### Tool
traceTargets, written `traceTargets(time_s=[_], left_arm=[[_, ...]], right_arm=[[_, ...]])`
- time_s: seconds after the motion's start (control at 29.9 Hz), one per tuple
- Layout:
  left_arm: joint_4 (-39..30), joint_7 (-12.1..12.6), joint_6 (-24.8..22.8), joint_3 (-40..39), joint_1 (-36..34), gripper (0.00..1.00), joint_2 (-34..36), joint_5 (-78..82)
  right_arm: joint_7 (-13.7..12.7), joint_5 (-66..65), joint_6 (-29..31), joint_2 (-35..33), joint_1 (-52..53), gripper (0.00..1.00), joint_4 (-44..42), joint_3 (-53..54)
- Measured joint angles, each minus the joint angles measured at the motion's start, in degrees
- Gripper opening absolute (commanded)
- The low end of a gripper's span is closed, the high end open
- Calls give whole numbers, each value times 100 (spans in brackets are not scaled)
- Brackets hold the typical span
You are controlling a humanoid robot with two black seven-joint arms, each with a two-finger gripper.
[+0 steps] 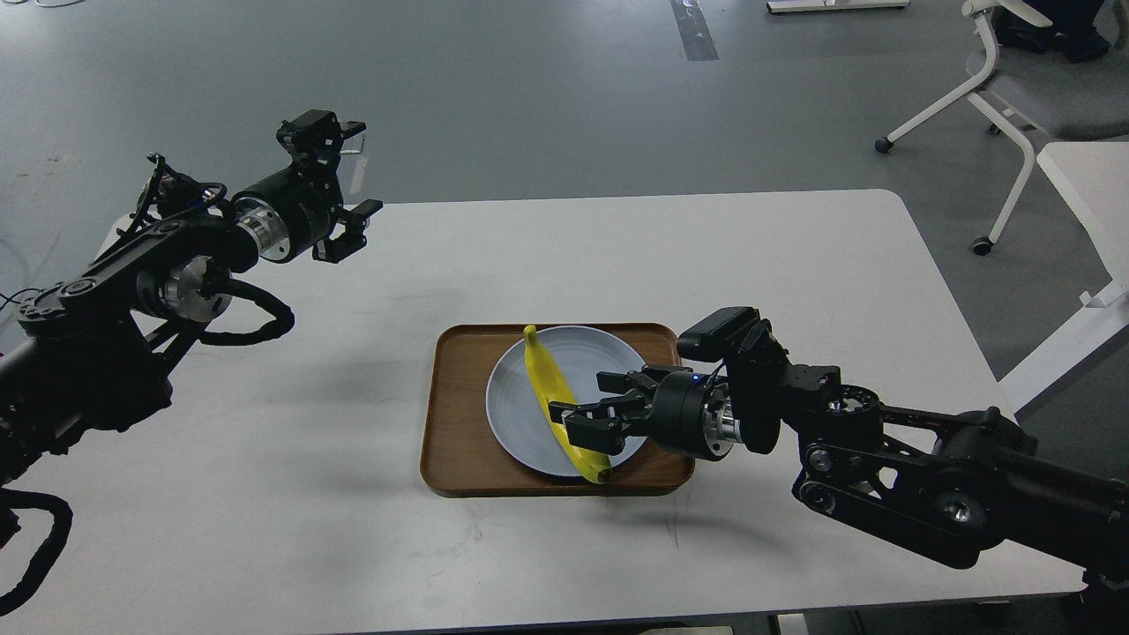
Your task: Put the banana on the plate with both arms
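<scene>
The yellow banana [551, 388] lies flat across the pale blue-grey plate [604, 357], its far tip at the plate's back rim and its dark near end over the front rim. My right gripper [593, 403] hovers low over the plate's right half, jaws spread, with the lower fingertip [573, 423] over or against the banana's side; nothing is between the fingers. My left gripper [355, 229] is open and empty, raised above the table's far left, well away from the plate.
The plate sits in a brown wooden tray [454, 441] in the middle of the white table [776, 256]. A white office chair [1014, 88] and a second white table [1089, 185] stand off to the right on the grey floor.
</scene>
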Motion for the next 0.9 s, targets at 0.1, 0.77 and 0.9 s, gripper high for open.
traceTargets(time_s=[0.1,0.77,0.9], left_arm=[[0,0,-2,0,0,98,-4,-2],[-485,7,-92,-502,37,98,-203,-384],[-629,17,-279,-921,178,98,-270,-588]], right_arm=[[-1,126,-21,7,3,100,-57,597],[-1181,6725,-984,2,-487,100,-1500,4250],[-1259,7031,-311,9,-583,100,-1489,4570]])
